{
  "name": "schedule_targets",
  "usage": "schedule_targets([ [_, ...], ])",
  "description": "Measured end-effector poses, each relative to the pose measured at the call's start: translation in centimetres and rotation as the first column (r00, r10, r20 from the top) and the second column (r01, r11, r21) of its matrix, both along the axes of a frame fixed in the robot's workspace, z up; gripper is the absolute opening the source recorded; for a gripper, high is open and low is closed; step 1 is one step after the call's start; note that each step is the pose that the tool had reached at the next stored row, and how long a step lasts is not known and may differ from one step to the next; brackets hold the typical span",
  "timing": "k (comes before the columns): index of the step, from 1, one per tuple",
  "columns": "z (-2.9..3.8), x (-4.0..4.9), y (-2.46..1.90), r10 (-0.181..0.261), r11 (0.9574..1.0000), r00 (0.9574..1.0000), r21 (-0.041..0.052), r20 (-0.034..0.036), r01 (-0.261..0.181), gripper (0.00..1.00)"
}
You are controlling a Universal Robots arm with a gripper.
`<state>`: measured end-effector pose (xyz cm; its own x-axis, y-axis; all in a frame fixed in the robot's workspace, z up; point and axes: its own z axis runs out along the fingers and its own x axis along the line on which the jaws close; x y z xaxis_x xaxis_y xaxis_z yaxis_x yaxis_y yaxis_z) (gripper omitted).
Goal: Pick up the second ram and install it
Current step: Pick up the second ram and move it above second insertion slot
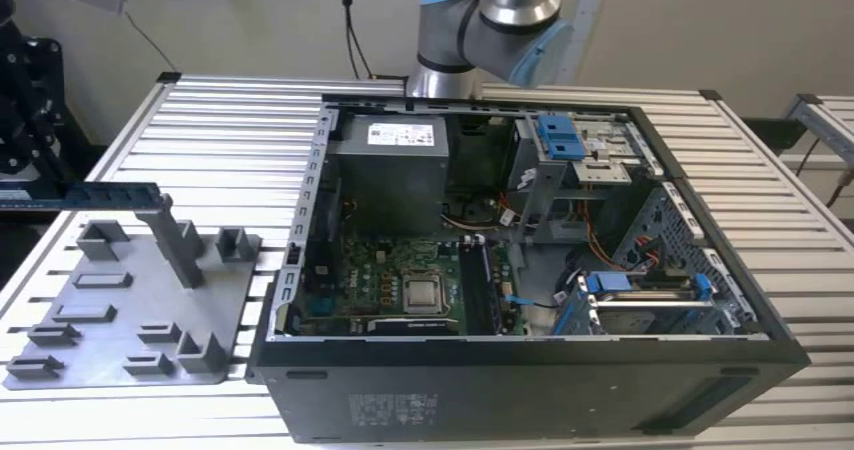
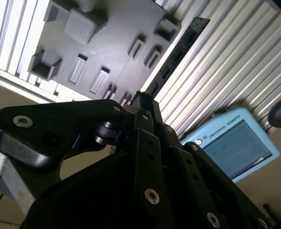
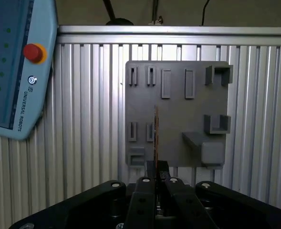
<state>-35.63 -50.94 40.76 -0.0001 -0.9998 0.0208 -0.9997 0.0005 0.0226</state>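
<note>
A ribbed aluminium table [image 1: 227, 120] carries an open computer case [image 1: 534, 390] lying on its side. The case takes up most of the table from the middle toward the edge on the exterior view's right. The robot arm [image 1: 487, 20] rises at the table's far edge, behind the case. Inside the case a green motherboard [image 1: 367, 270] lies flat with a square silver CPU chip [image 1: 424, 292] near its middle. A grey plastic tray [image 1: 134, 330] with raised blocks and narrow slots lies beside the case, by the table's edge on the exterior view's left. A blue-framed teach pendant [image 3: 16, 71] with a red button lies close to the tray. The gripper [image 3: 155, 167] hangs above the tray in both wrist views, its black fingers [image 2: 142, 143] drawn close together. They seem to pinch the second ram [image 3: 155, 133], though the contact itself is hard to make out. The stick reaches out past the fingertips, edge-on as a thin dark strip over the tray's slotted middle.
</note>
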Motion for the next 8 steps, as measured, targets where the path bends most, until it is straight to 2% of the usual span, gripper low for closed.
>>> schedule_targets([
  [8, 0.0, 2.19, 0.0, 0.0, 1.0, 1.0, 0.0, -0.0017, 0.0, 0.14],
])
